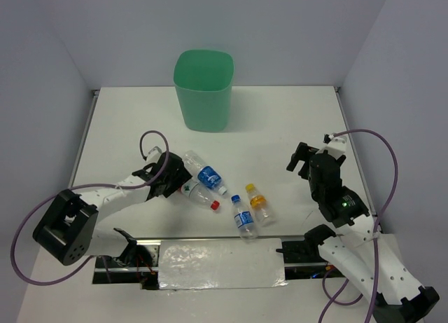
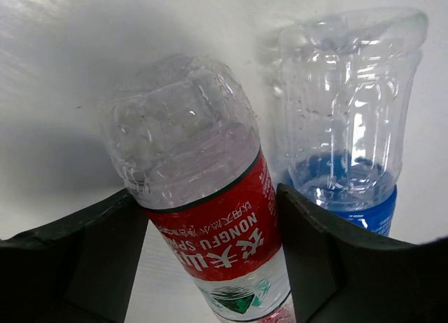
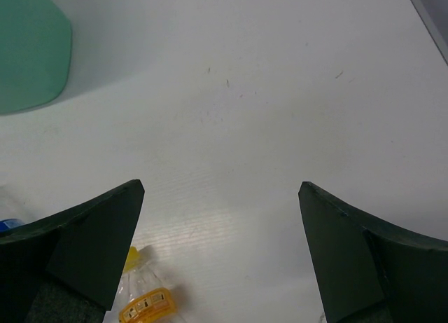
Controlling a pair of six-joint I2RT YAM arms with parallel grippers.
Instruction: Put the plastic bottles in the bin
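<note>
Left pincer (image 2: 208, 197) is pinching the red-label bottle (image 2: 185, 134) lying on the counter (image 2: 84, 43) between its fingers (image 2: 84, 253), risking the smooth body slipping free or dragging the blue-label bottle (image 2: 343, 127) just beside one finger.

I am wearing white shells over black joints on my left arm (image 1: 105, 197) and right arm (image 1: 364, 260), dark fingers (image 3: 91, 232) toward the bin (image 1: 203, 109); purple cables (image 1: 388, 155) are looping off both.
</note>
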